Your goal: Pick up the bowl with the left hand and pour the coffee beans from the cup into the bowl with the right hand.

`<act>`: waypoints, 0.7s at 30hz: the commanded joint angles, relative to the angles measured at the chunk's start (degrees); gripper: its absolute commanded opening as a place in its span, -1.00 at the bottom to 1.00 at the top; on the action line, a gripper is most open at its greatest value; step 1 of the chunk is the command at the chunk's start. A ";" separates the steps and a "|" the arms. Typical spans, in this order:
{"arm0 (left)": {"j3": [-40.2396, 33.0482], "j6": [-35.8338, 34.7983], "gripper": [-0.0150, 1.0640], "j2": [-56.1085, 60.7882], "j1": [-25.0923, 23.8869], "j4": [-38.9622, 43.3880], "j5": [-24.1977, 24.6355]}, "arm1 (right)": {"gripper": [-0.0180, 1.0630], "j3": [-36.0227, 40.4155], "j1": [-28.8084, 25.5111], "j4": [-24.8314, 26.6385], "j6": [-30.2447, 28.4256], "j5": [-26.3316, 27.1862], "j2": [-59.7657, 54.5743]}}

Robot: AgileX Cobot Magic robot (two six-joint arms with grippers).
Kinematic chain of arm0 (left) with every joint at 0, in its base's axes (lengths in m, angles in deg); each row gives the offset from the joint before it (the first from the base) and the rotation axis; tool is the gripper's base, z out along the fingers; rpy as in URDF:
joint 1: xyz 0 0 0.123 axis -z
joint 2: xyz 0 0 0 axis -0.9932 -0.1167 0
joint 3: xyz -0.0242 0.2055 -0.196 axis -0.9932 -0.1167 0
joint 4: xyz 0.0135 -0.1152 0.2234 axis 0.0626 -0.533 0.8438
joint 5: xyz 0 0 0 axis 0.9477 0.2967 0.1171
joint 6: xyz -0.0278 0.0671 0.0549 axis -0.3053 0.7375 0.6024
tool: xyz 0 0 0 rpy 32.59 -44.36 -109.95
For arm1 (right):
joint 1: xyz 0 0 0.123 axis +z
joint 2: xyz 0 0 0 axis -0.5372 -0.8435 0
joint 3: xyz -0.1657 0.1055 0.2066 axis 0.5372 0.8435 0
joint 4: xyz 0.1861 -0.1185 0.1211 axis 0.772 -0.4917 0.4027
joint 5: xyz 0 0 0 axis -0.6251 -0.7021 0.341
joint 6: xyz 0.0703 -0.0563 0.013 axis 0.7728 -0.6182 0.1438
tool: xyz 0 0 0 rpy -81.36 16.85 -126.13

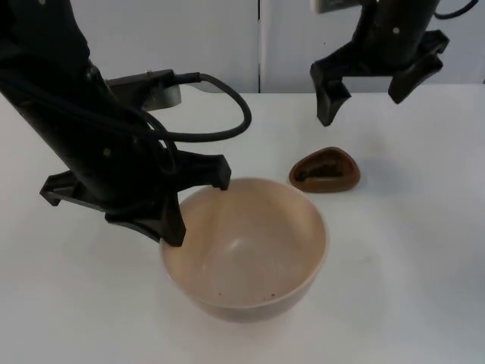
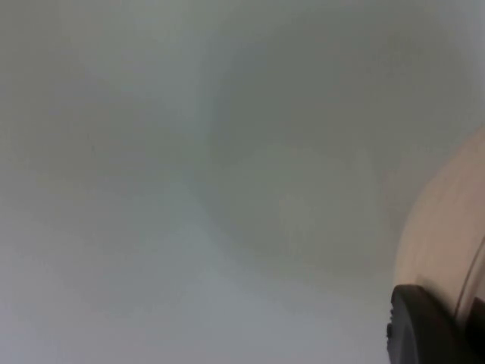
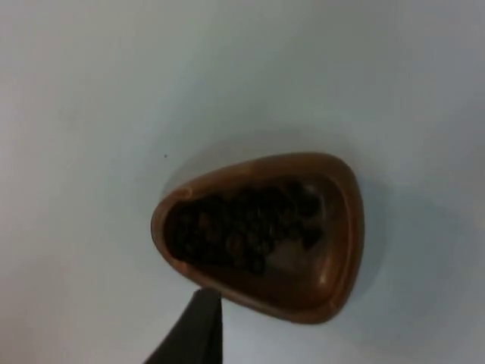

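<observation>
A plain white surface [image 1: 409, 273] runs back to a grey partition wall [image 1: 182, 38] at its far edge, where a vertical seam divides the panels. On the surface a large cream bowl [image 1: 244, 246] sits toward the near edge, roughly midway between the side edges, its inside bare apart from a few dark specks near the bottom. Beyond it and toward the right edge stands a small brown cup [image 1: 324, 171], rounded-triangular in outline, well apart from the bowl and resting flat; the right wrist view shows dark coffee beans [image 3: 246, 224] heaped inside the cup [image 3: 261, 235]. The left arm slopes down from the far left corner, and the left gripper [image 1: 198, 203] is at the bowl's left rim, its fingers shut; the left wrist view shows the bowl's cream wall [image 2: 439, 243] next to a black fingertip. The right arm hangs over the far right part of the surface, its right gripper [image 1: 365, 89] raised above the cup, released and spread wide, touching nothing.
</observation>
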 commanded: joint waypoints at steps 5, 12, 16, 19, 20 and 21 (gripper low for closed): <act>-0.26 0.08 -0.98 0.76 0.00 -0.79 -0.57 | 0.90 -2.44 -0.52 1.28 0.17 2.14 -3.21; -0.26 0.08 -0.98 0.76 0.00 -0.79 -0.57 | 0.90 -5.11 -1.10 1.19 0.17 2.14 -6.31; -0.26 0.08 -0.98 0.76 0.00 -1.03 -0.56 | 0.90 -5.21 -1.23 1.19 0.17 2.73 -7.83; -0.26 0.08 -0.98 0.65 0.00 -1.14 -0.56 | 0.87 -5.21 -1.86 1.19 0.17 3.37 -9.11; -0.26 0.08 -0.98 0.66 0.00 -1.26 -0.56 | 0.86 -5.21 -2.25 1.19 0.17 3.71 -9.11; -0.26 0.08 -0.98 0.66 0.00 -1.58 -0.59 | 0.84 -5.21 -2.36 1.31 0.17 3.94 -9.35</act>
